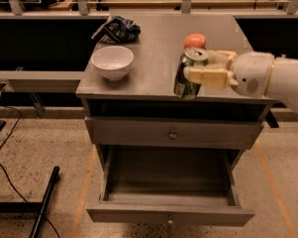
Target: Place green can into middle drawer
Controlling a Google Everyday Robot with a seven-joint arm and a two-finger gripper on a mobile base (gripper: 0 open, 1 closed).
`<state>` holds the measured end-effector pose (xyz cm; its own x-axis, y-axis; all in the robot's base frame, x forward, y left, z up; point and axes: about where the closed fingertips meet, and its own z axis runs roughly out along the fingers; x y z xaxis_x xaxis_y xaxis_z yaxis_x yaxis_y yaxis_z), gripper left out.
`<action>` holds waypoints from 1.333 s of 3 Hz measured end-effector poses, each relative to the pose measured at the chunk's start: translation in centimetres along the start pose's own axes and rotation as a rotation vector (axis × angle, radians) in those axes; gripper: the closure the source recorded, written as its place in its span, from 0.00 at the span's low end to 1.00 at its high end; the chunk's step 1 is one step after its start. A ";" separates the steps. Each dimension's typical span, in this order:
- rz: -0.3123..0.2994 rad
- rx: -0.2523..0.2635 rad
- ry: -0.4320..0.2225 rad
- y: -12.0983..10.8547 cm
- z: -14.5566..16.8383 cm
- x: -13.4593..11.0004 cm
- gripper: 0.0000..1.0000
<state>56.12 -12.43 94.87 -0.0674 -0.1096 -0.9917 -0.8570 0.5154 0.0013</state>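
Just at the front edge of the cabinet top, right of centre, the green can leans with its top tilted to the right. The gripper, reaching in from the right edge, has its fingers closed around the can's upper half. An orange fruit sits behind the can. A white bowl stands near the left edge. Below, the lowest drawer is pulled out.
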 end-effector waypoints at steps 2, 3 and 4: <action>-0.046 -0.008 -0.051 5.0 -3.5 5.0 1.00; -0.086 -0.014 -0.017 5.2 -2.6 7.4 1.00; -0.132 -0.053 0.039 5.8 -3.3 14.5 1.00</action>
<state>48.43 -13.86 80.93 0.0292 -0.2070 -0.9779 -0.8854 0.4487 -0.1215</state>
